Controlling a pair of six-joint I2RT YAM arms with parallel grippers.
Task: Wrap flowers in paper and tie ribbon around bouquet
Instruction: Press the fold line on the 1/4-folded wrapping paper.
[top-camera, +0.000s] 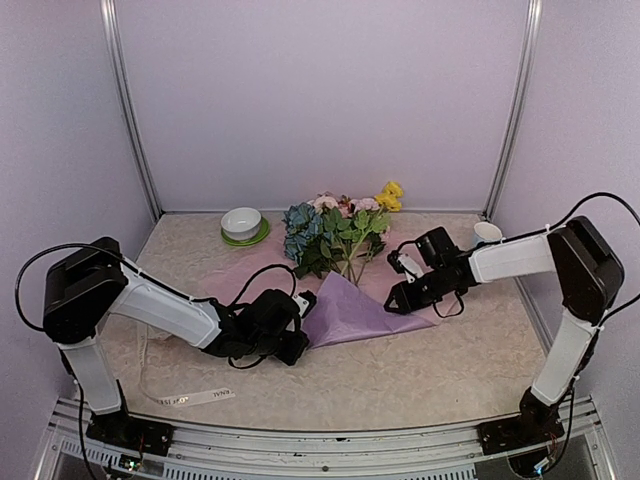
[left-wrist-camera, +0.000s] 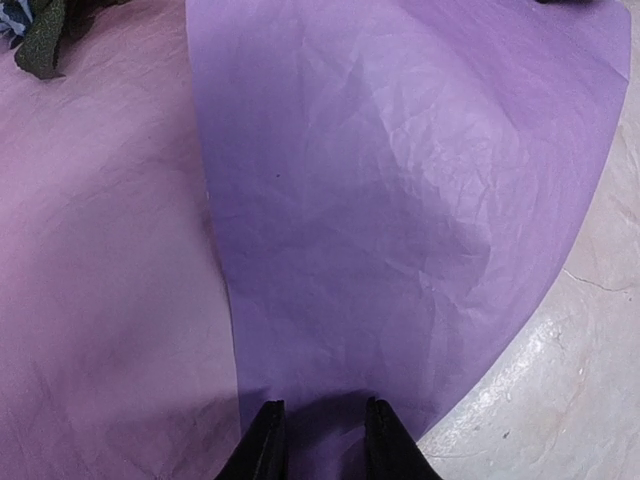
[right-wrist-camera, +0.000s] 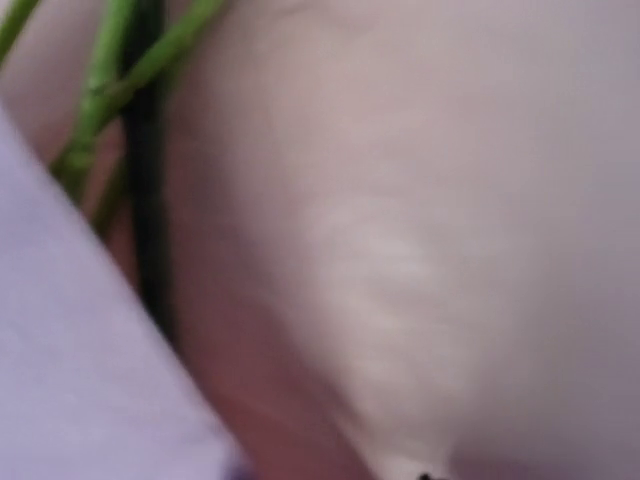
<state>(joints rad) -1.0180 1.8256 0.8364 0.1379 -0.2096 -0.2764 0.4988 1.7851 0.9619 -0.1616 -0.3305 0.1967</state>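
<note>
The flowers (top-camera: 335, 228), with blue, pink and yellow blooms, lie at the back centre, their stems (right-wrist-camera: 110, 90) on the lilac-pink paper (top-camera: 355, 310). One flap of the paper (left-wrist-camera: 400, 220) is folded over the stems. My left gripper (top-camera: 300, 322) sits low at the flap's near left corner. Its black fingertips (left-wrist-camera: 265, 440) stand a little apart, with the flap's edge between or under them. At the paper's right edge is my right gripper (top-camera: 398, 297), whose fingers are hidden in its own blurred wrist view. The ribbon (top-camera: 200, 397) lies at the near left.
A white bowl on a green plate (top-camera: 243, 223) stands at the back left, next to the blooms. A small white cup (top-camera: 487, 232) is at the back right. A thin ribbon strand (top-camera: 145, 360) runs along the left side. Bare marbled table (left-wrist-camera: 580, 380) shows right of the flap.
</note>
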